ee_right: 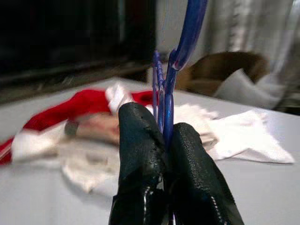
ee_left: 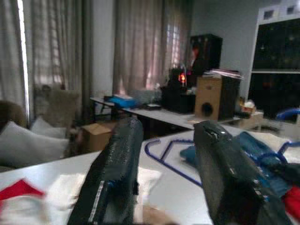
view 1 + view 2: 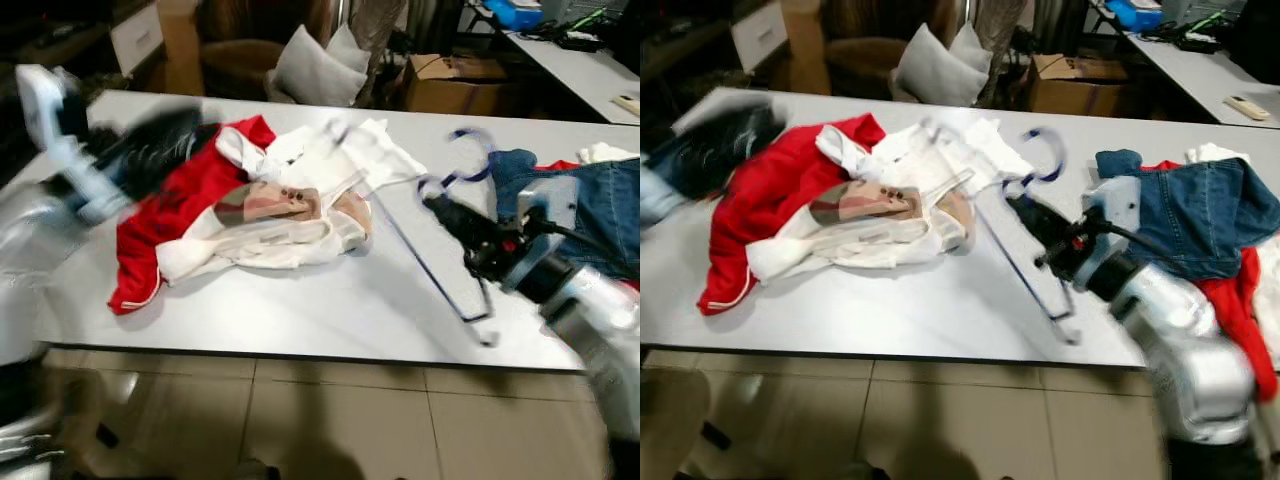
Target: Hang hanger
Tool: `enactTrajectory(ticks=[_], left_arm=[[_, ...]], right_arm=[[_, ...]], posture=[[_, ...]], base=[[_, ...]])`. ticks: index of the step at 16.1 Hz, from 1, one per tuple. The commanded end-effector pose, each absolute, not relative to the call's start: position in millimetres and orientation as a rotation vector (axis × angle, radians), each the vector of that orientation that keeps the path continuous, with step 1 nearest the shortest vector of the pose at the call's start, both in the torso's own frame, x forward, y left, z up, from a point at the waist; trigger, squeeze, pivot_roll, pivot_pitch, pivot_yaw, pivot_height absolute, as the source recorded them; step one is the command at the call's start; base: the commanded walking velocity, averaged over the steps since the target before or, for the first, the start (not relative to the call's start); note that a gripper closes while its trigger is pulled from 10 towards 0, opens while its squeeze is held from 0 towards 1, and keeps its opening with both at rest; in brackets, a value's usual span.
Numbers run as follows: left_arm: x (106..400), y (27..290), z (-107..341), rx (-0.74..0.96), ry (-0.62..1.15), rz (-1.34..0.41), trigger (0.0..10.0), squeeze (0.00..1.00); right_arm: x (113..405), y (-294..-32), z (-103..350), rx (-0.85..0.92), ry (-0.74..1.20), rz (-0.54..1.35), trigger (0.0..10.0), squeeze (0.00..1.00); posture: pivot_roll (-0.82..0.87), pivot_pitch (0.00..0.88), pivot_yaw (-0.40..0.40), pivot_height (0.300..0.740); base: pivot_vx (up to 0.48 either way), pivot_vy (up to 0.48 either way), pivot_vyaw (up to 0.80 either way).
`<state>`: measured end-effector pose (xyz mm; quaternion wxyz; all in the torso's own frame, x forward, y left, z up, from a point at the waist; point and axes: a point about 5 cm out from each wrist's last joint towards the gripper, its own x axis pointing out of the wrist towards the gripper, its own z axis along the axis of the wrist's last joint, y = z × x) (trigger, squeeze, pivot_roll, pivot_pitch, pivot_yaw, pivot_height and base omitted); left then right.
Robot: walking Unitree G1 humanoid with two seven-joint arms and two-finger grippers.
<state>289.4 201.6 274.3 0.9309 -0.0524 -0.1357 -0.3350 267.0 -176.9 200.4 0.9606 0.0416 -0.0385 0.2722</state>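
Left gripper (image 2: 164,173): I had it raised over the table's left end, fingers apart, nothing held.
Clothes: one red-and-white heap (image 3: 250,215); one blue denim pile (image 3: 1200,215).
Thin blue wire hanger (image 3: 440,240): one, neck pinched in my right gripper (image 1: 164,145), frame held up above the grey table (image 3: 330,310).
Risk: I judged the frame could snag the white cloth and twist out of the pinch.

A long white bench (image 3: 330,310) carries everything. Near its middle lies a heap of clothes: a red garment (image 3: 165,215) tangled with white cloth (image 3: 300,205). To the robot's right of that heap, denim jeans (image 3: 1200,215) lie on more red fabric (image 3: 1235,305). Between the two piles a blue hanger (image 3: 440,250) slants over the bare bench top.
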Motion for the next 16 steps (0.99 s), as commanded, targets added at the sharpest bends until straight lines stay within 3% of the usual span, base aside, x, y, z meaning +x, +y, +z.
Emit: enactTrajectory(ticks=[1,2,3,6,10,16], left_arm=[[293.6,196.9,267.0,-0.081,-0.255,-0.638,10.0,0.9],[297.1,177.8,246.3,-0.088,-0.214,-0.578,10.0,0.26],[297.2,168.1,234.7,-0.112,-0.159,-0.541,10.0,0.11],[289.5,151.6,194.9,-0.028,-0.06,-0.413,10.0,0.1],[284.9,149.6,176.8,0.077,-0.027,-0.319,10.0,0.1],[290.4,134.1,175.1,0.104,-0.045,-0.314,10.0,0.11]], right_arm=[[265.2,-184.9,206.4,0.068,-0.097,0.469,10.0,0.0],[260.8,-181.7,201.3,0.089,-0.093,0.358,10.0,0.0],[258.2,-179.2,198.2,0.116,-0.086,0.312,10.0,0.0],[251.5,-177.3,186.3,0.078,-0.043,0.221,10.0,0.0],[250.8,-189.6,165.4,0.049,0.009,0.113,10.0,0.0],[253.7,-194.2,172.8,0.211,-0.099,0.059,10.0,0.0]], posture=[[-0.14,0.0,0.003,0.719],[-0.16,0.0,-0.003,0.719],[-0.16,0.0,-0.003,0.719],[-0.15,0.0,-0.032,0.719],[-0.11,0.0,-0.025,0.719],[-0.11,0.0,-0.02,0.719]], base=[[0.0,0.0,0.0],[0.0,0.0,0.0],[0.0,0.0,0.0],[0.0,0.0,0.0],[0.0,-0.465,0.0],[0.0,-0.48,0.0]])
